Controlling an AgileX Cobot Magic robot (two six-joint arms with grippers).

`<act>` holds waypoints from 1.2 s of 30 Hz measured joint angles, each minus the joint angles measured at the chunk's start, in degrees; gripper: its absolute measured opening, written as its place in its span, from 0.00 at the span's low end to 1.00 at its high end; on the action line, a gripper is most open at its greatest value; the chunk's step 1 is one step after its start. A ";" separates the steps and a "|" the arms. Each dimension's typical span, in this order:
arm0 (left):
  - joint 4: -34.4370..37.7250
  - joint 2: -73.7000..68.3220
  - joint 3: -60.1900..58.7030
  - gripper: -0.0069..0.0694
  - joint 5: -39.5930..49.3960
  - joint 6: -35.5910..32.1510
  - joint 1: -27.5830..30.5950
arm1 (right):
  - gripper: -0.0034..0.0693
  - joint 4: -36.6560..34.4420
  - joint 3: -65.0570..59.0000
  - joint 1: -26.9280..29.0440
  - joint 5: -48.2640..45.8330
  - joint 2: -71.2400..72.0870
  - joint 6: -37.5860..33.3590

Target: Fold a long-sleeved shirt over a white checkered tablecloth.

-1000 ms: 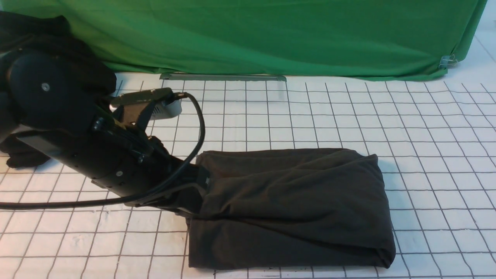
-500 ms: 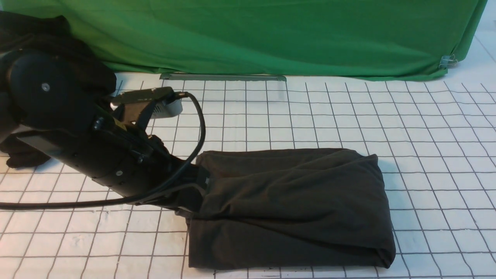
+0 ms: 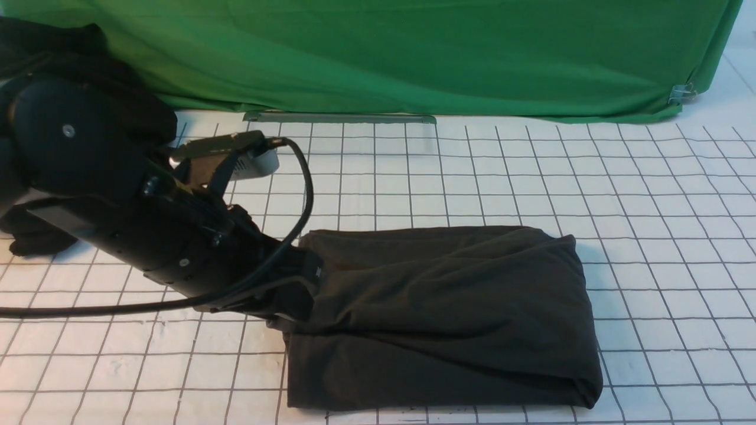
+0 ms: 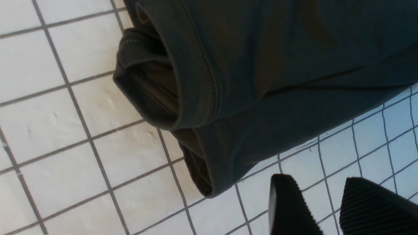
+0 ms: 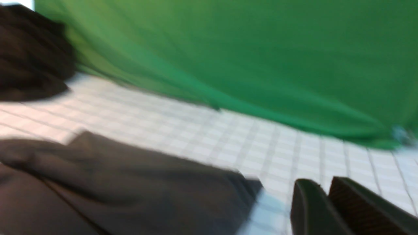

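Note:
The long-sleeved shirt point(image 3: 443, 313) lies folded into a dark charcoal rectangle on the white checkered tablecloth point(image 3: 649, 195); neither its print nor its neck label shows. My left gripper point(image 3: 301, 286) hovers well above the table near the shirt's left edge. In the left wrist view this left gripper point(image 4: 318, 182) is open, with only tablecloth point(image 4: 49, 65) between its fingers, and the shirt's hemmed, layered edge point(image 4: 196, 81) lies just beyond the tips. My right gripper point(image 5: 326, 187) is out of the front view; its blurred wrist view shows it shut and empty beside the shirt point(image 5: 114, 189).
A blacker heap of cloth point(image 3: 59, 53) sits at the back left behind the left arm. The green backdrop point(image 3: 413, 53) hangs along the far edge, with a metal strip point(image 3: 339, 117) at its foot. The left arm's cable point(image 3: 304, 195) loops above the shirt's left end.
The left arm has barely moved. The shirt has kept its shape and place.

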State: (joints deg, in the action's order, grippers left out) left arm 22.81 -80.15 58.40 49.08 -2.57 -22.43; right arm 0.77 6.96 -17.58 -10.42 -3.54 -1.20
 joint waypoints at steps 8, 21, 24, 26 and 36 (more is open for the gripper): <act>0.00 0.00 0.00 0.32 -2.14 1.14 0.00 | 0.20 5.13 -7.32 10.90 -2.75 2.86 0.00; -4.73 14.99 -0.14 0.08 -3.04 2.20 0.00 | 0.24 5.47 -7.32 11.36 -2.69 2.86 0.00; -6.64 22.10 -2.08 0.08 -4.20 2.20 0.00 | 0.25 5.47 -7.32 11.36 -2.69 2.86 0.00; -7.10 29.05 -6.17 0.08 -6.80 2.20 0.00 | 0.26 5.47 -7.32 11.36 -2.69 2.86 0.00; -3.04 55.55 -28.08 0.08 -33.98 2.57 0.00 | 0.28 5.47 -7.32 11.36 -2.69 2.90 0.05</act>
State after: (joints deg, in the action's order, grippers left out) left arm 19.77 -24.61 30.32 15.10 0.00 -22.43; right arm 6.24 -0.36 -6.23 -13.11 -0.64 -1.15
